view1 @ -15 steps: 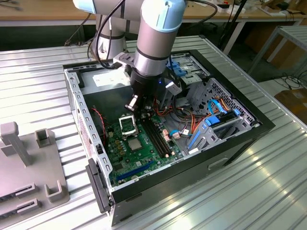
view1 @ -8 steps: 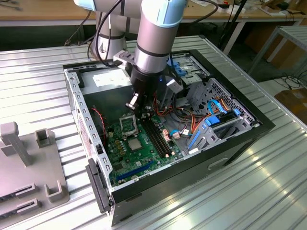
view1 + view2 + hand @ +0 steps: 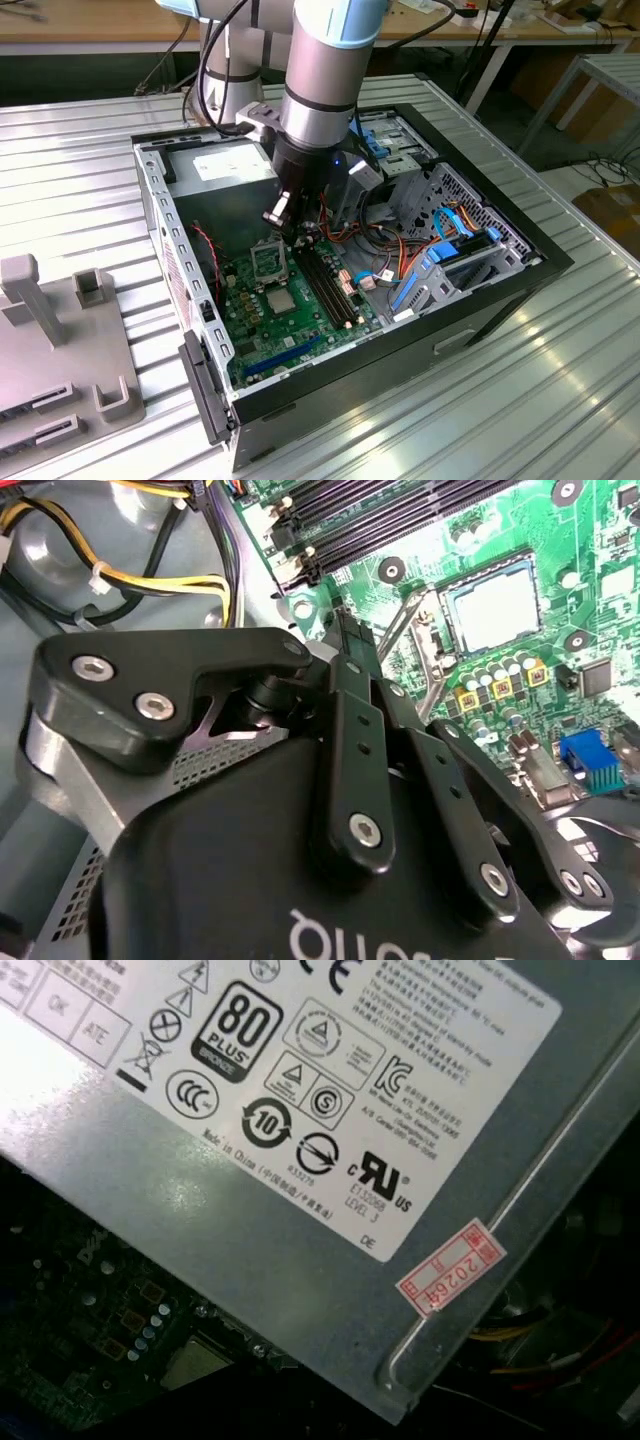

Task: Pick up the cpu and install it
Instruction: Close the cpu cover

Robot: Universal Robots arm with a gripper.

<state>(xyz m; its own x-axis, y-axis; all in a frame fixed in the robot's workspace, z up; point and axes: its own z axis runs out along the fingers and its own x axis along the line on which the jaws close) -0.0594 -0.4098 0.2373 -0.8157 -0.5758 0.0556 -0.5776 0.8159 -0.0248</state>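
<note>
- At the exterior view's left, a grey fixture block (image 3: 60, 340) stands on the ribbed metal desk (image 3: 480, 420), well apart from the work.
- Next comes the open computer case (image 3: 205, 400), with the grey power-supply box (image 3: 225, 165) at its far end and the green motherboard (image 3: 300, 335) on its floor.
- The cpu (image 3: 279, 300) lies flat on the motherboard, silver top up. In the second wrist view the cpu (image 3: 492, 605) sits inside a dark square socket frame (image 3: 443, 605), with a thin metal lever (image 3: 400, 630) raised just beside it.
- The gripper (image 3: 283, 222) hangs over the board beside the black frame (image 3: 268, 260), off to the far side of the chip and not touching it. In the second wrist view the gripper (image 3: 340, 630) points down toward the lever side of the socket. The jaws are together, and I see nothing held in them.
- My judgement: the work is at the socket itself — the chip is in its seat but unlatched, with the arm poised close by.
- Any move here calls for a straight vertical approach, jaws square to the chip's edges, clear of the lever and of the memory slots (image 3: 330, 290) just to the right.
- Furthest right, loose cables (image 3: 385, 245) and a blue-trimmed drive cage (image 3: 455, 255) are close enough to snag the wrist.
</note>
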